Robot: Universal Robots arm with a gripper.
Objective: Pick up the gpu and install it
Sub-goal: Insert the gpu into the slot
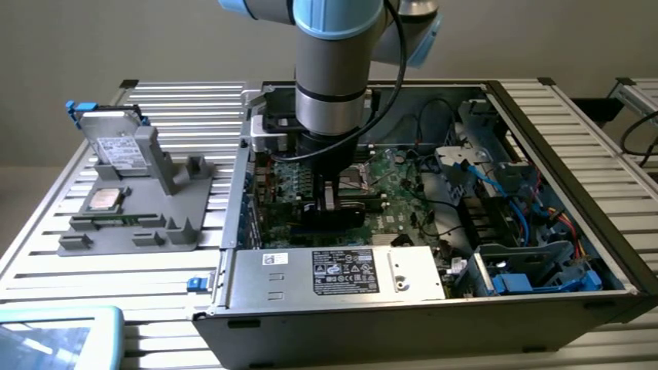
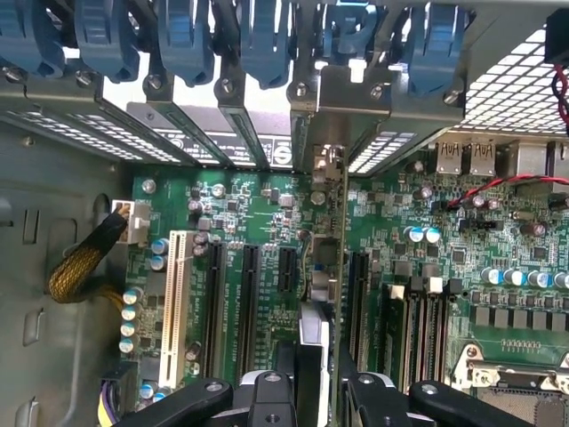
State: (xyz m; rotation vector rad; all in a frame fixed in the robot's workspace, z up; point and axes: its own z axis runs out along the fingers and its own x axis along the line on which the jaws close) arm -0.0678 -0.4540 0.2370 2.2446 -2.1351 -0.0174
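My gripper is down inside the open computer case, over the green motherboard. It is shut on the gpu, a slim dark card held on edge just above the board. In the wrist view the gpu is edge-on, a thin grey-green board line running from between my black fingers to the case's rear wall. Its metal bracket stands at the rear slot openings. The card lies along the black expansion slots, between two of them. Whether it is seated in a slot, I cannot tell.
A grey fixture on the slatted table at the exterior view's left holds a silver drive with blue tab, a square processor chip and a memory stick. A silver labelled metal cover spans the left and middle of the case front. Blue and black cables crowd the exterior view's right side.
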